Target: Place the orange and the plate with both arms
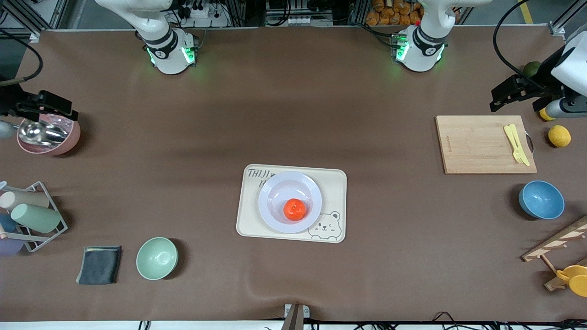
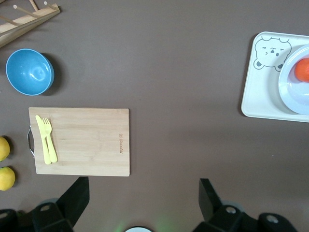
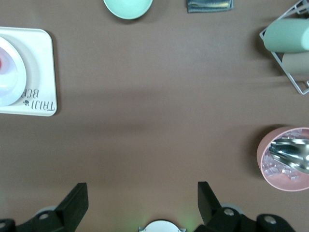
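One orange [image 1: 294,209] is sitting in the single lavender plate [image 1: 275,189], resting on the bear tray [image 1: 332,184] at mid-table. The left wrist view is showing both lemons [image 2: 4,148] together, and both wrist views the spread, empty fingers: left gripper [image 2: 142,202] hanging beside the cutting board [image 1: 477,145], right gripper [image 3: 142,202] over the pink bowl [image 1: 69,137].

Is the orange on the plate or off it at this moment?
On it. The orange sits inside the plate, which rests on the bear tray; neither gripper is near it.
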You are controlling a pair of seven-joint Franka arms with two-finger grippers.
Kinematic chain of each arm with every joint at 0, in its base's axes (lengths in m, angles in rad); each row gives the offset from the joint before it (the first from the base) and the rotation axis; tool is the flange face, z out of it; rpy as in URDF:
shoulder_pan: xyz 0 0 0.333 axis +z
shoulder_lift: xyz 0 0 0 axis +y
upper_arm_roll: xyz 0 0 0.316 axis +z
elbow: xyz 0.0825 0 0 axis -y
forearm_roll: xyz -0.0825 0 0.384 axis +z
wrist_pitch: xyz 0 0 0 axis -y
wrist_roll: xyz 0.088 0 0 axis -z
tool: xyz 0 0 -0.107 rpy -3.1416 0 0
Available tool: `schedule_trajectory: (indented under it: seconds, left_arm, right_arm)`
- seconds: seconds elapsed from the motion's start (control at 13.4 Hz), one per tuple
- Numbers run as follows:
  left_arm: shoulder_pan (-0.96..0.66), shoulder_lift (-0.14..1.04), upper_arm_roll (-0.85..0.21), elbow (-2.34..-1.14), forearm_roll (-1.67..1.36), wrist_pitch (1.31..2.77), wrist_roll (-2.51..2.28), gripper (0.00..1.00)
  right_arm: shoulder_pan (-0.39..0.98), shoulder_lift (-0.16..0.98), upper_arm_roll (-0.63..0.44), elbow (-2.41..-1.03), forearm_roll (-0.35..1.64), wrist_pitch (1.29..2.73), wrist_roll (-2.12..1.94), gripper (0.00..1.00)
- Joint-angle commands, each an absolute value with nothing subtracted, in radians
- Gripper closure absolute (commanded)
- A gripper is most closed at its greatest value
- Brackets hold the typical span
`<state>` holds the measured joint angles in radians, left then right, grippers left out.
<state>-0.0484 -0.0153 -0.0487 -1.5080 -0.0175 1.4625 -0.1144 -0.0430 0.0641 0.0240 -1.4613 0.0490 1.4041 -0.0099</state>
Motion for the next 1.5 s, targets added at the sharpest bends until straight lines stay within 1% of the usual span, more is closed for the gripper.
schedule_trajectory:
  seconds: [0.0, 0.45, 0.67, 0.82, 1.42]
  left_arm:
    - [-0.043, -0.044, -0.057, -1.531, 0.008, 1.459, -0.094, 0.0]
    - [-0.041, -0.023, -0.051, -1.497, 0.009, 1.463, -0.095, 0.0]
    - [-0.043, -0.023, -0.052, -1.505, 0.008, 1.462, -0.112, 0.0]
    - [-0.043, -0.023, -0.051, -1.506, 0.008, 1.462, -0.112, 0.0]
    - [-0.043, -0.017, -0.046, -1.482, 0.014, 1.462, -0.1, 0.0]
  right_arm:
    - [-0.031, 0.063, 0.009, -1.482, 0.028, 1.442, -0.003, 0.0]
    - [-0.032, 0.071, 0.009, -1.473, 0.021, 1.442, -0.011, 0.0]
    - [-0.022, 0.061, -0.014, -1.471, 0.023, 1.43, -0.012, 0.0]
    - [-0.003, 0.063, -0.055, -1.473, 0.032, 1.436, -0.017, 0.0]
    - [-0.003, 0.061, -0.055, -1.471, 0.031, 1.431, -0.017, 0.0]
